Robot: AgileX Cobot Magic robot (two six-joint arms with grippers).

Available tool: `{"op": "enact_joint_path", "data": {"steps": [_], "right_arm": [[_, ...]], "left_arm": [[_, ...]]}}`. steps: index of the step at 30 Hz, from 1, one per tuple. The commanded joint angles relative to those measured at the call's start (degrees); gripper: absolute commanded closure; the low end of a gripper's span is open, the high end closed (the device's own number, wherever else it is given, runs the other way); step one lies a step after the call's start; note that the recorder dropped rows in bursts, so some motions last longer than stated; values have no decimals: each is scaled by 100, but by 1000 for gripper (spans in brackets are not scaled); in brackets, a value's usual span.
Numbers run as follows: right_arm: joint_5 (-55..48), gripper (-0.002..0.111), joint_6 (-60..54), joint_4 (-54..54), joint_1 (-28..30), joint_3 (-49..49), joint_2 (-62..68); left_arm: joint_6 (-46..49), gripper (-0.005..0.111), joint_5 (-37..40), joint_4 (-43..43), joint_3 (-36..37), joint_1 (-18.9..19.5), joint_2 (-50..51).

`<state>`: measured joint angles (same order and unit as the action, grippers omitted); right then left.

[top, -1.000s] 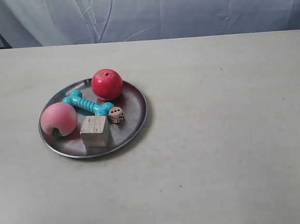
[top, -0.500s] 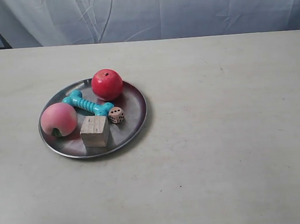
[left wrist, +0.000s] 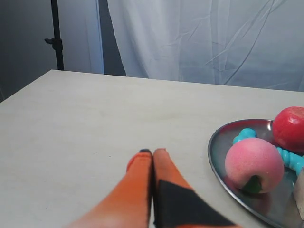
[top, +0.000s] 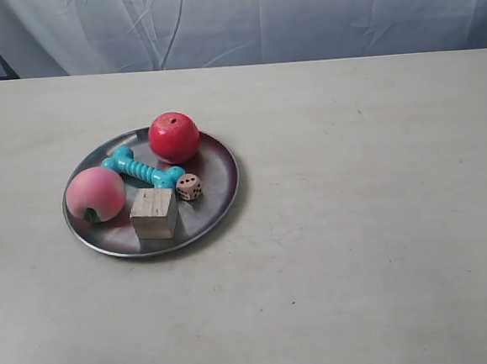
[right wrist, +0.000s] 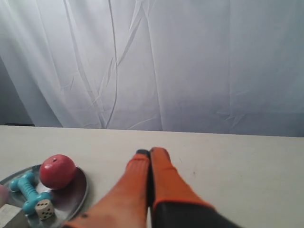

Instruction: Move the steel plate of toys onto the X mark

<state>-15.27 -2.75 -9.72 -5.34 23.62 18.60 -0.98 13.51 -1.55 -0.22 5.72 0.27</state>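
Observation:
The steel plate (top: 216,169) lies on the table at the exterior view's left. It holds the red ball (top: 173,137), pink peach (top: 95,194), teal bone (top: 137,168), wooden cube (top: 154,213) and spotted die (top: 188,186). Neither gripper shows in the exterior view. My left gripper (left wrist: 153,152) is shut and empty over bare table, apart from the plate's rim (left wrist: 214,153), with the peach (left wrist: 254,164) nearest it. My right gripper (right wrist: 149,152) is shut and empty, with the plate (right wrist: 79,190) and red ball (right wrist: 57,171) off to one side. I cannot make out the X mark with certainty.
The pale table (top: 373,222) stretches wide beside the plate. A white cloth backdrop (top: 298,13) hangs behind its far edge. A tiny dark speck (top: 293,303) sits on the table nearer the camera. A black stand (left wrist: 56,38) rises beyond one table corner.

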Motion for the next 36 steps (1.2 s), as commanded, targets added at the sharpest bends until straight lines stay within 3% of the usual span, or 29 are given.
{"op": "enact_joint_path", "data": {"steps": [1, 14, 18, 36], "right_arm": [[-68, 109, -46, 414, 284, -268, -254], [470, 109, -30, 414, 464, -2362, -1560], [-225, 109, -20, 400, 464, -2362, -1860], [-227, 109, -24, 262, 464, -2362, -1860]], "left_arm": [[-21, 107, 14, 14, 22, -15, -27], [-20, 107, 14, 27, 22, -15, -27], [-20, 107, 14, 27, 22, -15, -27], [-20, 107, 14, 38, 22, -15, -27]]}}
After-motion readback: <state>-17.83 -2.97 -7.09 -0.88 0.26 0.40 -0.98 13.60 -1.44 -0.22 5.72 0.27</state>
